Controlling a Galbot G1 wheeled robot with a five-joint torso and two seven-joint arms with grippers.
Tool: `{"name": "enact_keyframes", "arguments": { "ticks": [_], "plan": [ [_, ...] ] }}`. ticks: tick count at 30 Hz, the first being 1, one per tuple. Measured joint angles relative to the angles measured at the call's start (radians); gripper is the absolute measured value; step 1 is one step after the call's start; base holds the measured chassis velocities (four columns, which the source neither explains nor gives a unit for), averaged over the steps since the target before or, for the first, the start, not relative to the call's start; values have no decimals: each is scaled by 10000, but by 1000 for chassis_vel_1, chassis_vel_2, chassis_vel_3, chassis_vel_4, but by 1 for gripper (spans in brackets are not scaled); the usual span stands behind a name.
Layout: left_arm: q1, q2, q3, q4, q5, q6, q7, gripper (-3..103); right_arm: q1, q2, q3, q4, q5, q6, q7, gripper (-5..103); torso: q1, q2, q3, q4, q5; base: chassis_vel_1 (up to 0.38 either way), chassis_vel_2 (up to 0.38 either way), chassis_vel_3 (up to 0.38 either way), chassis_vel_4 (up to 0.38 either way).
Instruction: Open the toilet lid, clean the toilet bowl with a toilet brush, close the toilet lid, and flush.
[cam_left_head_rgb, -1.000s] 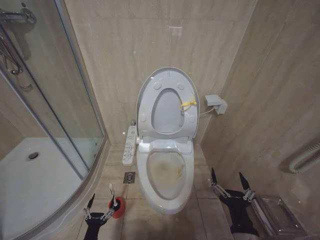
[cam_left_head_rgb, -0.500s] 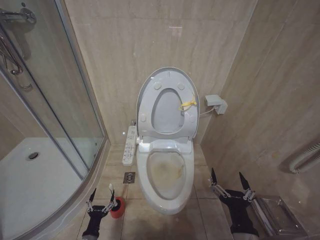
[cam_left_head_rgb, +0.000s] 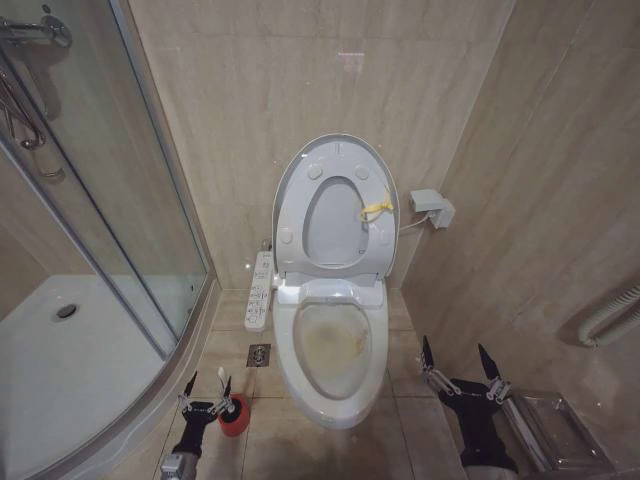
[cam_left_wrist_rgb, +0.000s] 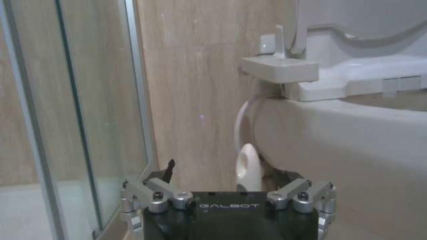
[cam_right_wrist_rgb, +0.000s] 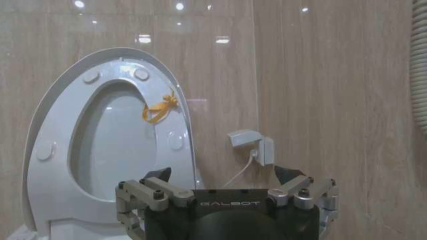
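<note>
The beige tiled floor (cam_left_head_rgb: 410, 425) carries the toilet bowl (cam_left_head_rgb: 335, 395) in the middle, a small red holder cup (cam_left_head_rgb: 235, 417) near left, a drain grate (cam_left_head_rgb: 259, 354) between them, and the shower tray (cam_left_head_rgb: 60, 370) far left.

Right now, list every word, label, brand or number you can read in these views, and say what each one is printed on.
"GALBOT": on the black body of the left gripper, in the left wrist view.
"GALBOT": on the black body of the right gripper, in the right wrist view.
The side control panel beside the toilet bowl carries button markings, too small to read.
</note>
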Motion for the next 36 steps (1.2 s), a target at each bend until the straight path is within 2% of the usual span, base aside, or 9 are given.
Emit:
{"name": "enact_keyframes", "arguments": {
  "ticks": [9, 11, 17, 18, 25, 26, 32, 33, 36],
  "plan": [
    [-1367, 90, 278, 1353, 0, -280, 575, 98, 0, 0, 0, 0, 0, 0, 0, 100, 0, 0, 0, -4, 1, 0, 0, 0, 0],
    [-1565, 71, 319, 1579, 11, -315, 758, 94, 0, 0, 0, 0, 0, 0, 0, 100, 0, 0, 0, -1, 1, 0, 0, 0, 0],
    [-1493, 23, 343, 1578, 89, -182, 834, 94, 0, 0, 0, 0, 0, 0, 0, 100, 0, 0, 0, -1, 1, 0, 0, 0, 0],
    [-1425, 9, 347, 1577, 91, -149, 878, 81, 0, 0, 0, 0, 0, 0, 0, 100, 0, 0, 0, 2, 2, 0, 0, 0, 0],
    [-1409, -50, 321, 1856, 60, -405, 930, 81, 0, 0, 0, 0, 0, 0, 0, 100, 0, 0, 0, -1, 0, 0, 0, 0, 0],
    [-1433, -50, 307, 1884, 51, -465, 929, 54, 0, 0, 0, 0, 0, 0, 0, 100, 0, 0, 0, -3, 1, 0, 0, 0, 0],
    [-1369, -11, 265, 1855, 14, -522, 1056, 54, 0, 0, 0, 0, 0, 0, 0, 100, 0, 0, -1, -2, 1, 0, 0, 0, 0],
    [-1338, -14, 260, 1839, 0, -529, 1077, 26, 0, 0, 0, 0, 0, 0, 0, 100, 0, 0, -2, -2, 1, 0, 0, 0, 0],
    [-1246, -36, 236, 1795, -58, -571, 1150, 26, 0, 0, 0, 0, 0, 0, 0, 100, 0, 0, -1, -1, 2, 0, 0, 0, 0]
  ]
}}
